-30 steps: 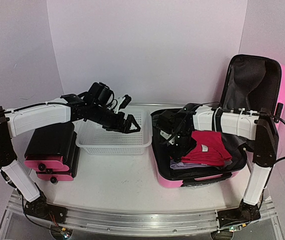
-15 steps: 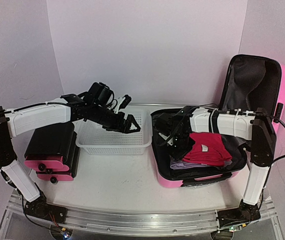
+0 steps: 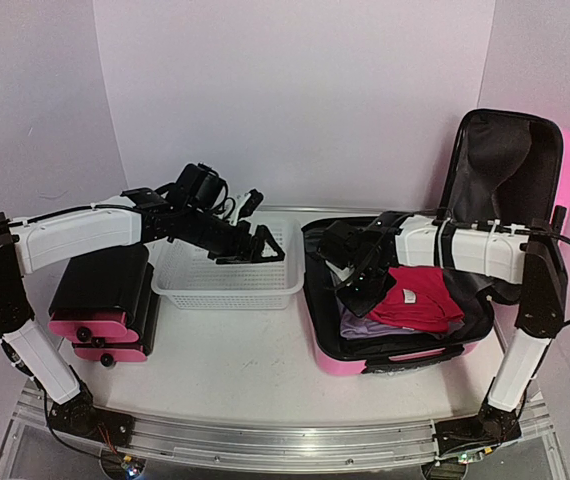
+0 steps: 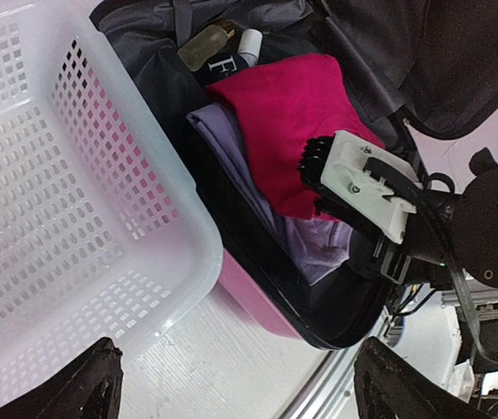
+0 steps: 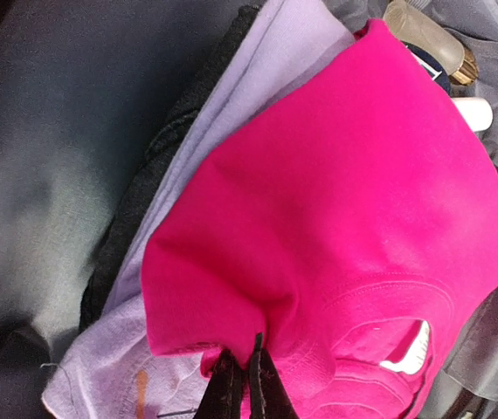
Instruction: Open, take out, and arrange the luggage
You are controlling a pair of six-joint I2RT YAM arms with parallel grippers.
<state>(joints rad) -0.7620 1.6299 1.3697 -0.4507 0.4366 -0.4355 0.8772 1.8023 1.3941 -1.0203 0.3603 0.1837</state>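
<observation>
The luggage [image 3: 337,362] lies open on the table's right side, its pink shell down and its black-lined lid [image 3: 500,160] standing upright. Inside lies a folded magenta shirt [image 3: 420,295] [image 5: 345,201] on a lilac garment [image 5: 100,367] and dark clothes. My right gripper [image 3: 357,288] [image 5: 242,358] is shut on the shirt's left edge, and the fabric is bunched between its tips. My left gripper [image 3: 255,245] [image 4: 238,349] hangs open over the right end of the white basket [image 3: 227,285], holding nothing. The left wrist view also shows the shirt [image 4: 293,113] and the suitcase shell [image 4: 249,292].
The white mesh basket [image 4: 179,209] stands between the arms with nothing seen in it. Two smaller black-and-pink cases [image 3: 105,300] are stacked at the left. A brown bottle [image 5: 424,39] and a white tube [image 5: 472,113] lie at the far end of the suitcase.
My right gripper has gone from open to shut, pinching the magenta shirt's edge. The left gripper is still over the basket and stays open.
</observation>
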